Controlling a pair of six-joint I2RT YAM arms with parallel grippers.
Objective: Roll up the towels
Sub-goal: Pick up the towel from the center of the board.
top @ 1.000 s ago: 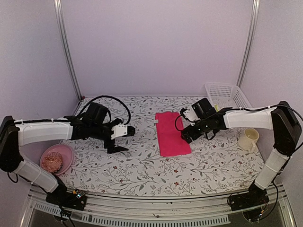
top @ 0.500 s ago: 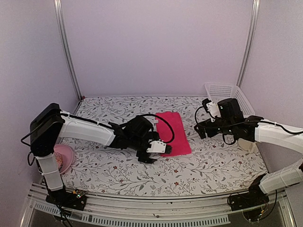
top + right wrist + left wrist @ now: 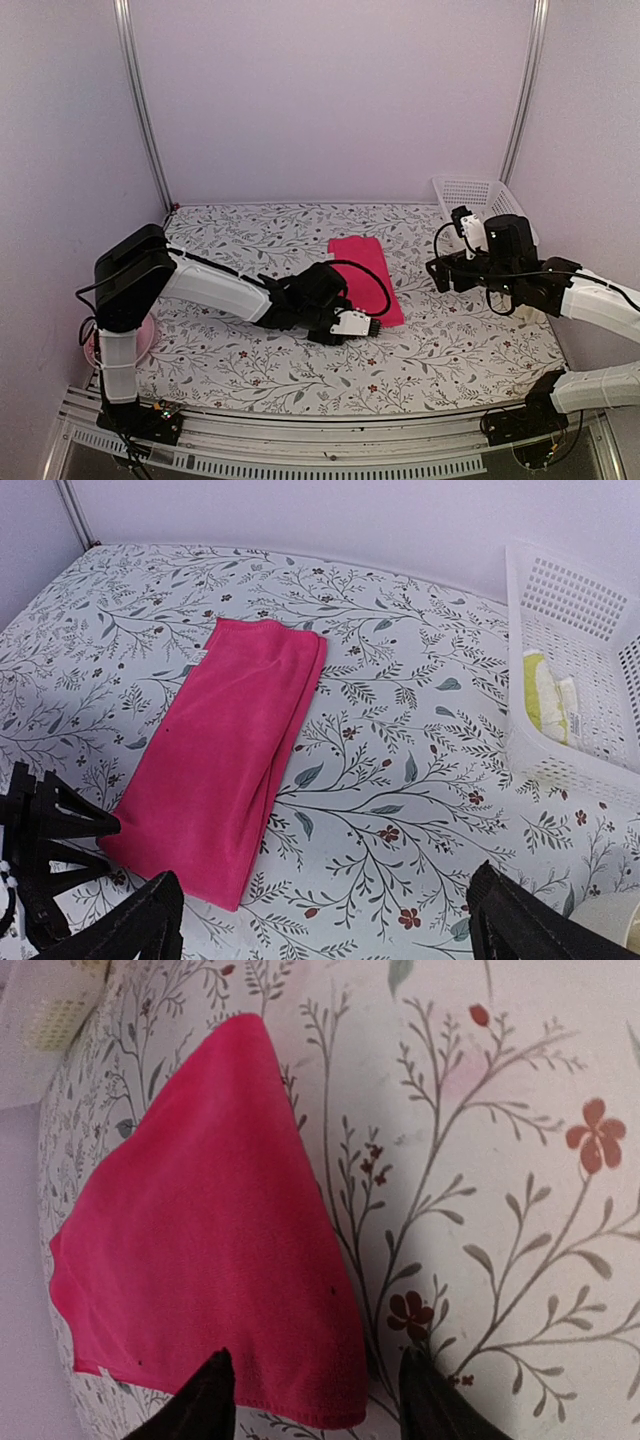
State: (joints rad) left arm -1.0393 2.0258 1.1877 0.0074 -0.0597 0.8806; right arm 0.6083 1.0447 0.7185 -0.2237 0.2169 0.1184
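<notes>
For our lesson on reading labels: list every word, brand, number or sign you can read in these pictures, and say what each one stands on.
No text can be read in any view.
The pink towel, the yellow-green towel, the white basket and the table cover carry no legible writing. The cover shows only a printed pattern of leaves and flowers.

floral-print tablecloth [image 3: 250, 365] covers the whole surface. up in the far right corner, a white slotted basket [image 3: 585, 605] sits upright. pink bowl [image 3: 148, 338] at the near left edge, half hidden. cream mug [image 3: 612, 922] just peeks in by the right edge.
</notes>
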